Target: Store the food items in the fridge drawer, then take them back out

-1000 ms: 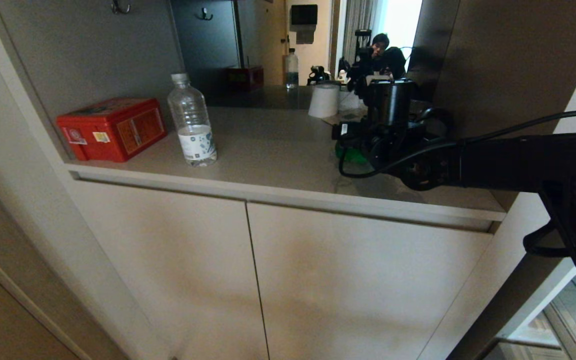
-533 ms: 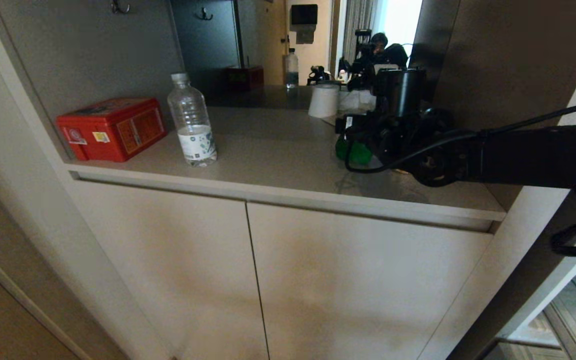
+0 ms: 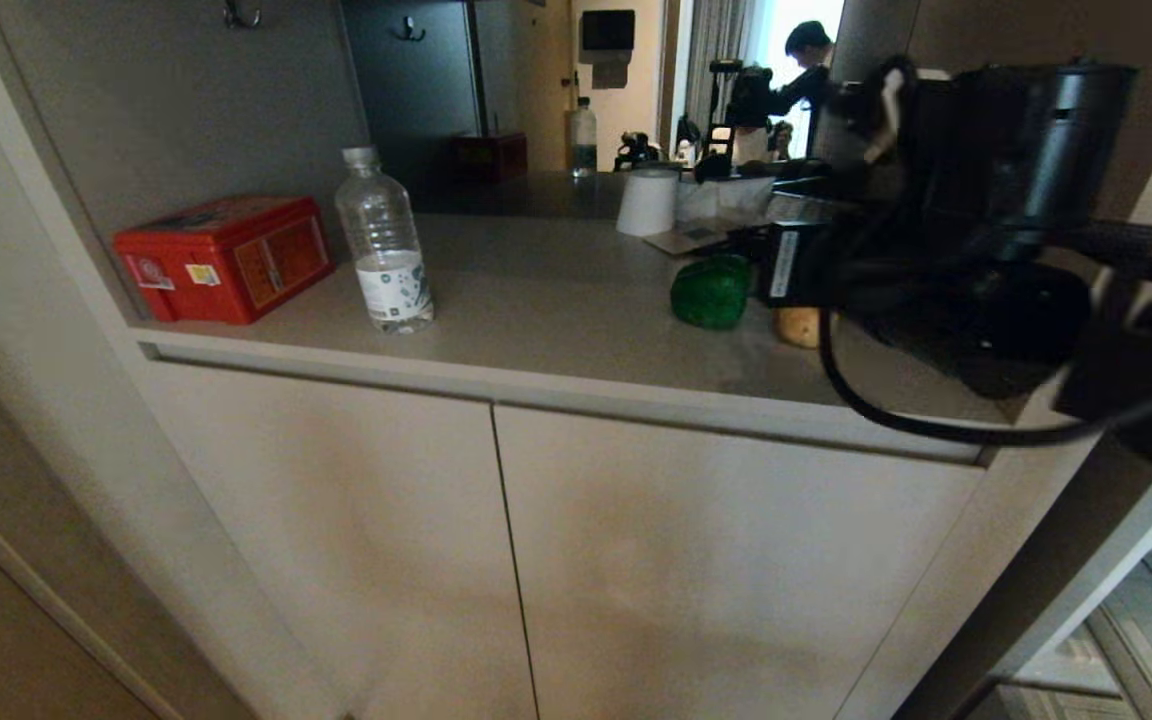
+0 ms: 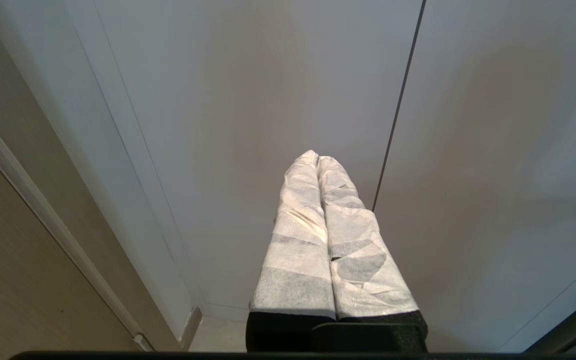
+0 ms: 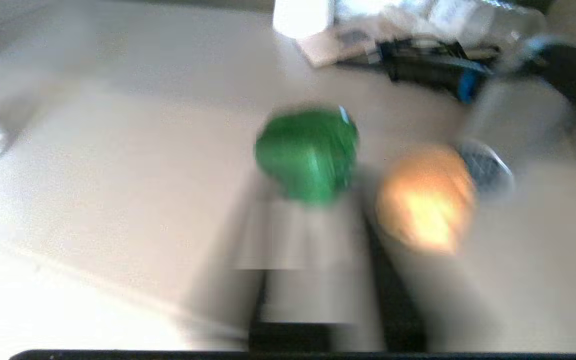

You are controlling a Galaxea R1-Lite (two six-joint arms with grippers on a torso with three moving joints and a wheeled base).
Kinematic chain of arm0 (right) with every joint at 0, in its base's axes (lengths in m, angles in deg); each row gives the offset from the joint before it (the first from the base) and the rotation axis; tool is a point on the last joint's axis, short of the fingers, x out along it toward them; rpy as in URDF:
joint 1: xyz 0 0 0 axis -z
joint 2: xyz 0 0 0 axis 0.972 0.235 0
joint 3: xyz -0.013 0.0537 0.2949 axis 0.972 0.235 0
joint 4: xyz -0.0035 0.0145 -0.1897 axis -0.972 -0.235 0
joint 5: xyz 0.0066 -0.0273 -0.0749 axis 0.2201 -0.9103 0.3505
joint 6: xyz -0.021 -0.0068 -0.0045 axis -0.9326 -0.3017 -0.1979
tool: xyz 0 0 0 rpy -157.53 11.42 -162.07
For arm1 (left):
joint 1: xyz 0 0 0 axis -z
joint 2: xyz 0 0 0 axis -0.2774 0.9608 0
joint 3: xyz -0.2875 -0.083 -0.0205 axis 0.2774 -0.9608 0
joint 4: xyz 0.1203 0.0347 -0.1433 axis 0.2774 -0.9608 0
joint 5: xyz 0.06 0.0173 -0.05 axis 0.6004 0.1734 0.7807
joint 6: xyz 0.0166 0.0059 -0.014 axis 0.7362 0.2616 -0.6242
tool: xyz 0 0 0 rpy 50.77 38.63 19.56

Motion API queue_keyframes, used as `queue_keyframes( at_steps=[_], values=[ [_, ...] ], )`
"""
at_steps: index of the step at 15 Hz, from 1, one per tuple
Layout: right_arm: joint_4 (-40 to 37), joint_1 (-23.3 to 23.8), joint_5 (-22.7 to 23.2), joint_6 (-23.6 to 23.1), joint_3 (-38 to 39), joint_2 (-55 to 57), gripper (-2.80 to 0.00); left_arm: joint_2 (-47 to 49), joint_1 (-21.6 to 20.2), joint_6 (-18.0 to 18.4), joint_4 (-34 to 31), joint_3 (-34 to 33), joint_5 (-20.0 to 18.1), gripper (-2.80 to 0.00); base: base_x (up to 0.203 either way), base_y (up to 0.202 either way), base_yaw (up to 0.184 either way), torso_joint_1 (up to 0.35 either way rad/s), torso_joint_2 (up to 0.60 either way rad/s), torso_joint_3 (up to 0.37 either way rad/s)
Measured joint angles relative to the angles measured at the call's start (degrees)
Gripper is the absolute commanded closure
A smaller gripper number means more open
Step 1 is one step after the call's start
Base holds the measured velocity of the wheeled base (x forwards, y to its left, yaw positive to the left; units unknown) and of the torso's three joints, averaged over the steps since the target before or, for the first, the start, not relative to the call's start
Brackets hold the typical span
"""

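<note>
Lifted off the bell pepper, right claw blurs shut, empty; potato half-hidden.

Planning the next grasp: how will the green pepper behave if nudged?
The green pepper looks glossy, so probably slippery. Its lumpy, rounded shape may wobble or roll towards the potato beside it. Likely light, being hollow.

The right pincer has lifted (now shut) off the pepper.
</note>
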State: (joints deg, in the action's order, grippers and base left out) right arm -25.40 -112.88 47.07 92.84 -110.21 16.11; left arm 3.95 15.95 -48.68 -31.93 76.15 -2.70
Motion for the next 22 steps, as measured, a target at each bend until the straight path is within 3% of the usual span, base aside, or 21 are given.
queue_keyframes(
  at_steps=[5, 9, 13, 17, 22],
  values=[
    [0.2, -2.7, 0.3, 5.6, 26.9, -22.0, 0.00, 0.0, 0.0, 0.0, 0.0, 0.0, 0.0, 0.00, 0.000, 0.000, 0.000, 0.000, 0.00, 0.000],
    [0.4, -2.9, 1.1, 10.6, 40.7, -31.1, 0.00, 0.0, 0.0, 0.0, 0.0, 0.0, 0.0, 0.00, 0.000, 0.000, 0.000, 0.000, 0.00, 0.000],
    [0.3, -2.3, 0.9, 9.9, 44.7, -31.6, 0.00, 0.0, 0.0, 0.0, 0.0, 0.0, 0.0, 0.00, 0.000, 0.000, 0.000, 0.000, 0.00, 0.000],
    [0.4, -1.9, 0.8, 4.5, 48.6, -31.8, 0.00, 0.0, 0.0, 0.0, 0.0, 0.0, 0.0, 0.00, 0.000, 0.000, 0.000, 0.000, 0.00, 0.000],
    [0.4, -1.5, 0.9, 4.7, 51.0, -32.7, 0.00, 0.0, 0.0, 0.0, 0.0, 0.0, 0.0, 0.00, -0.003, 0.004, -0.150, 0.002, 0.00, 0.003]
  ],
)
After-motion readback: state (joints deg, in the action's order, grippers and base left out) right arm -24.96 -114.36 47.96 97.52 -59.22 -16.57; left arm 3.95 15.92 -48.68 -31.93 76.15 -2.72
